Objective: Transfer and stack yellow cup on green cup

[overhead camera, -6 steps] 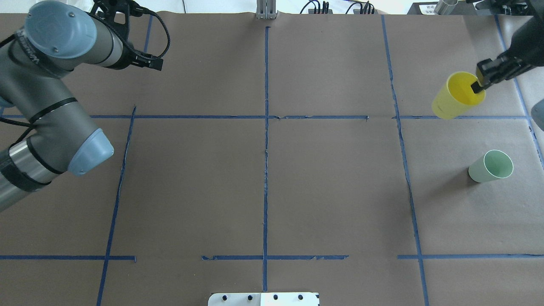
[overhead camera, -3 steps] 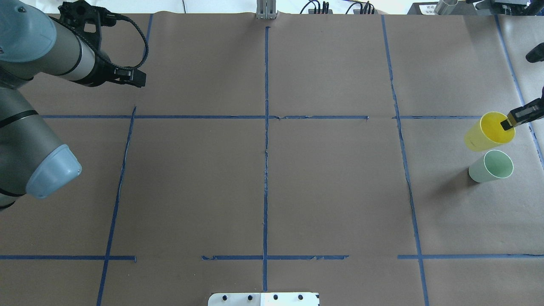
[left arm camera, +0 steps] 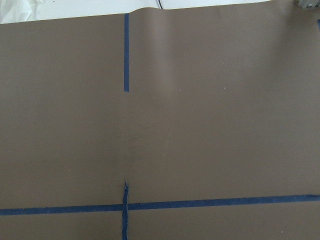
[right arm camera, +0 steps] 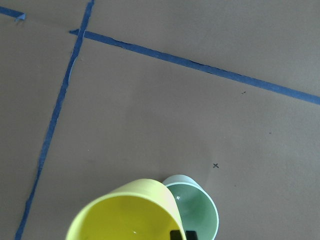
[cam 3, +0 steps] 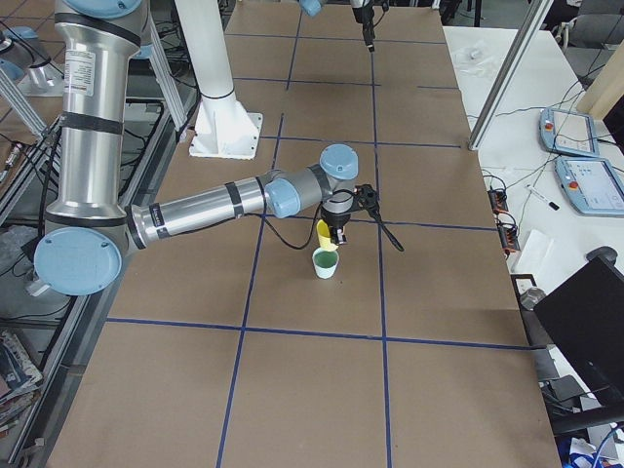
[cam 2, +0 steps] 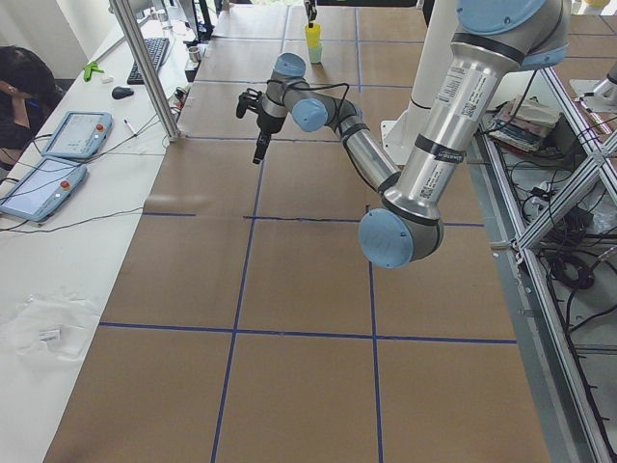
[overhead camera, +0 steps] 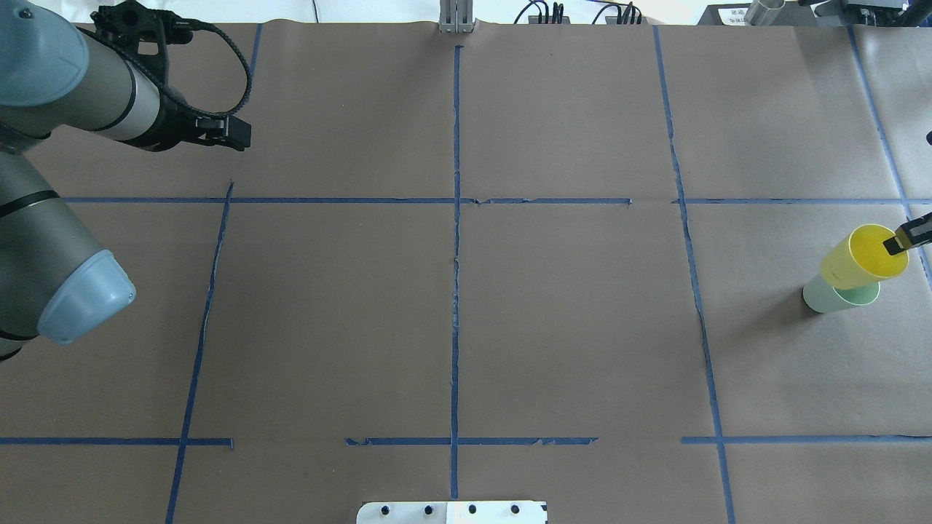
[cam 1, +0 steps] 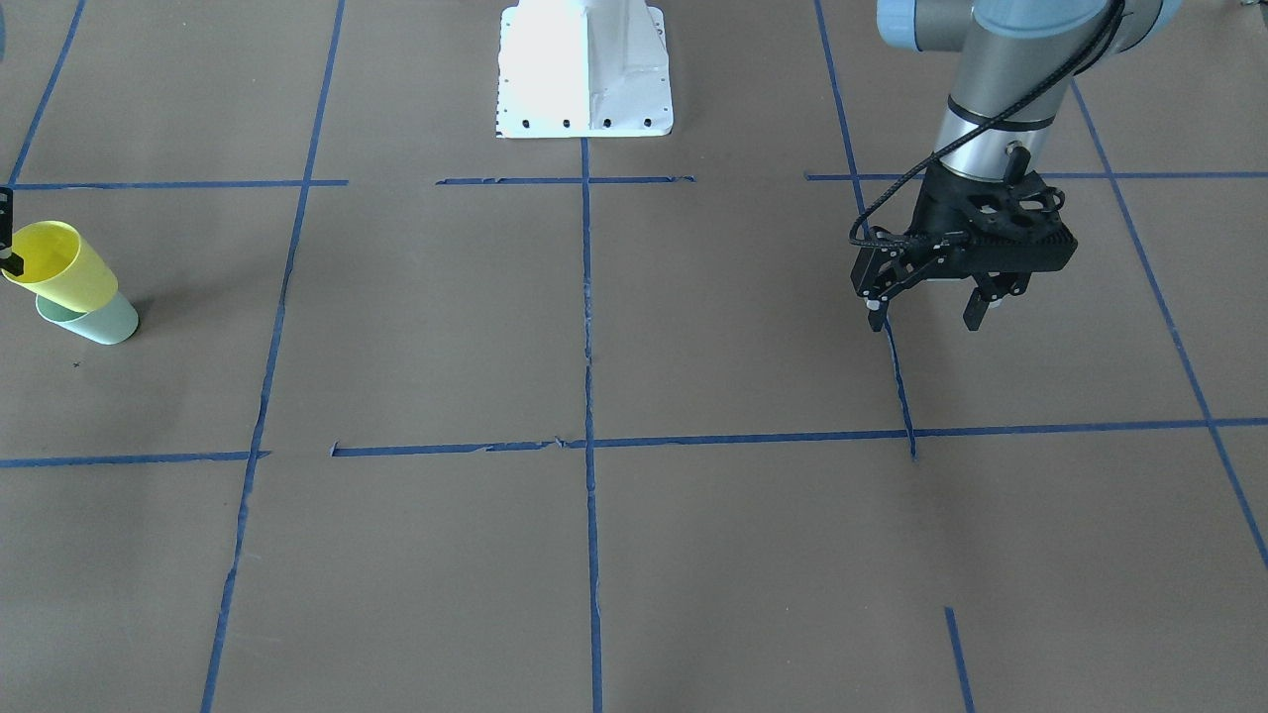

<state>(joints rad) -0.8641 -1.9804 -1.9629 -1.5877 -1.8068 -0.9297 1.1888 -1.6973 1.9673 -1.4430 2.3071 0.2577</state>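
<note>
The yellow cup (overhead camera: 859, 258) hangs tilted, pinched at its rim by my right gripper (overhead camera: 901, 241), which is shut on it. Its bottom is right over the rim of the green cup (overhead camera: 826, 298), which stands upright on the brown paper near the table's right edge. The front view shows the yellow cup (cam 1: 61, 265) overlapping the green cup (cam 1: 101, 322). In the right wrist view the yellow cup (right arm camera: 125, 212) sits beside the green cup's opening (right arm camera: 197, 210). My left gripper (cam 1: 926, 319) is open and empty, far off above the table's left side.
Blue tape lines (overhead camera: 456, 218) divide the brown paper into squares. The white robot base plate (cam 1: 584, 69) stands at the near middle edge. Cables and hardware (overhead camera: 546, 13) lie along the far edge. Tablets (cam 2: 48, 154) lie on a side table.
My right gripper has carried the yellow cup toward the robot, from beyond the tape line to right over the green cup. My left arm drew back to the left, then stayed still.
</note>
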